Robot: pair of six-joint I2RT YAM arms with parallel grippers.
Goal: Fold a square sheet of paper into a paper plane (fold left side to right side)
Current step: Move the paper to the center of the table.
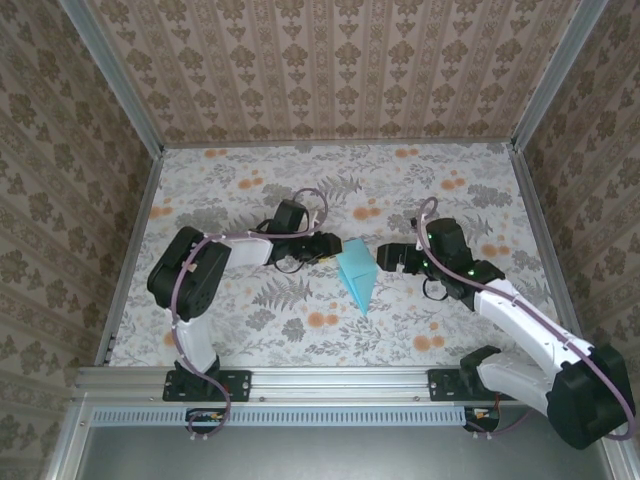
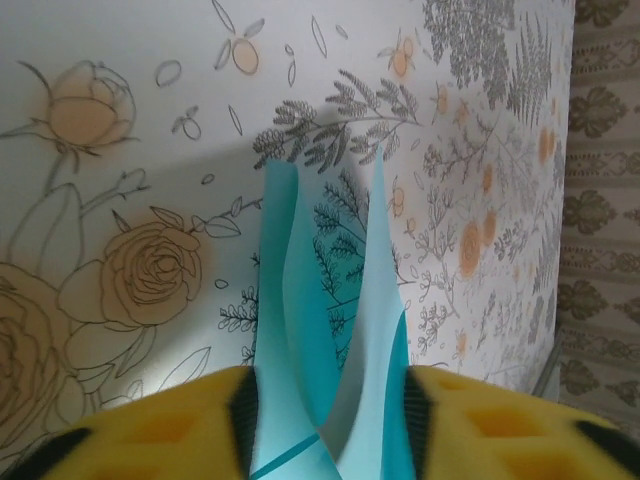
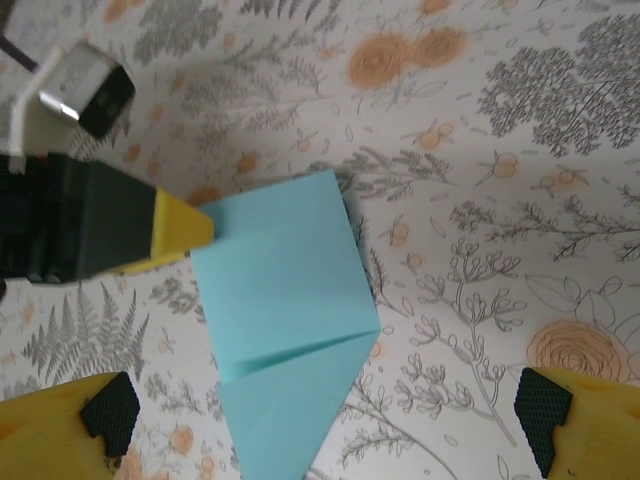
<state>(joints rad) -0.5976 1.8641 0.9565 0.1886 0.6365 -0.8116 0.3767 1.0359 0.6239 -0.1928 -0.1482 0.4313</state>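
Top external | likely step: left-over-right fold of paper (image 1: pixel 356 272) | left end effector (image 2: pixel 325 425) closing around its raised flaps | right end effector (image 3: pixel 325 415) spread wide above | next: you carry flap rightward, press crease.

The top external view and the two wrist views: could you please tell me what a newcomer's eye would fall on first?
The turquoise paper plane stands out first, a pointed dart lying near the middle of the floral table. Its raised flaps sit between the closing yellow fingers of the left tool, while the right tool stands wide open just to its right.
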